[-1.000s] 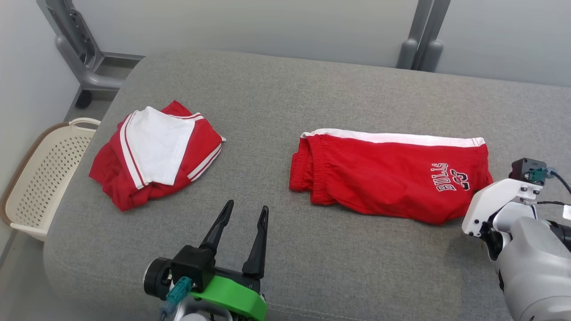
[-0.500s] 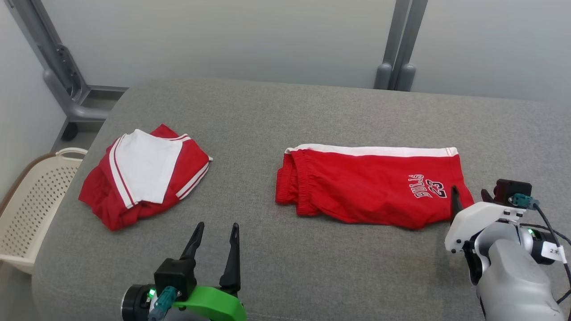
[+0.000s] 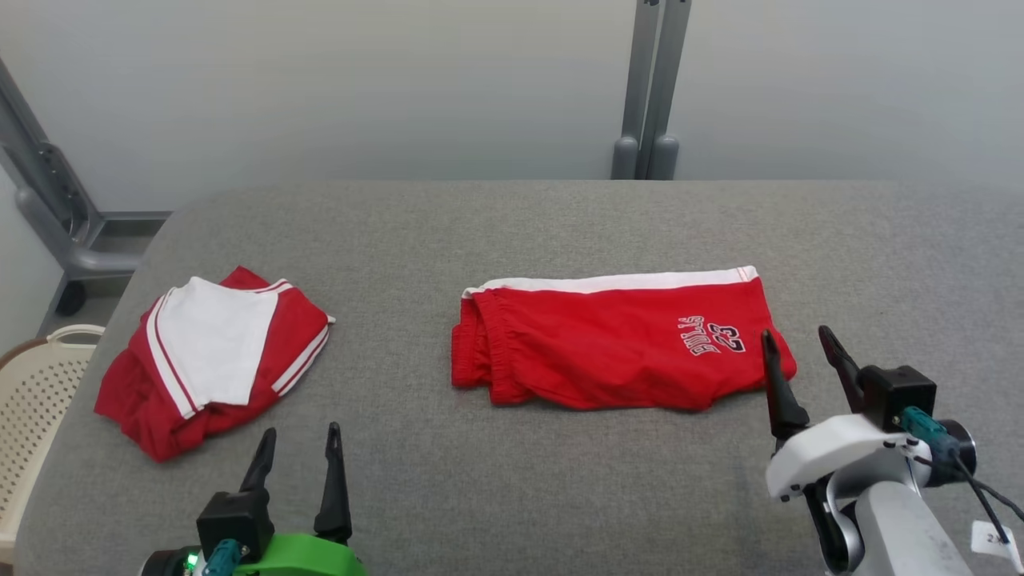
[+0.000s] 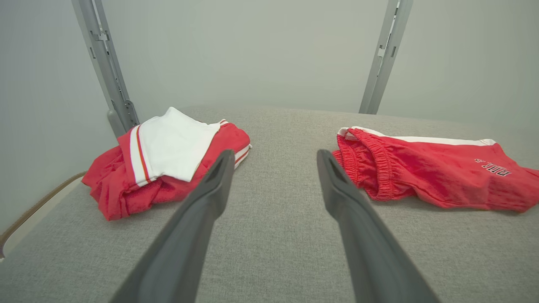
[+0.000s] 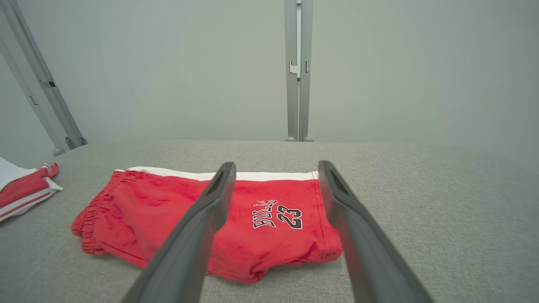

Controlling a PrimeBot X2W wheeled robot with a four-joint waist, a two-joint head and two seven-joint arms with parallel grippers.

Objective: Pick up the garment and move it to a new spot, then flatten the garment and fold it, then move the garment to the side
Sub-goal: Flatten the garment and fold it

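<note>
Red shorts (image 3: 616, 340) with a white side stripe and a "BULLS 23" print lie folded lengthwise in the middle of the grey cushion (image 3: 520, 232); they also appear as the shorts (image 5: 202, 214) and shorts (image 4: 425, 172) in the wrist views. A folded red and white jersey (image 3: 212, 356) rests at the left, also seen as the jersey (image 4: 168, 158). My left gripper (image 3: 298, 436) hovers open near the front edge, empty. My right gripper (image 3: 796, 336) is open and empty, just off the shorts' right end.
A cream perforated laundry basket (image 3: 32, 400) stands on the floor left of the cushion. Grey metal posts (image 3: 648, 88) rise behind it, and an angled metal frame (image 3: 48, 200) sits at the back left against the pale wall.
The camera has tilted up and shifted, so the whole scene sits lower and further left. My right gripper has swung up into view with its fingers apart; the garments lie as before.
</note>
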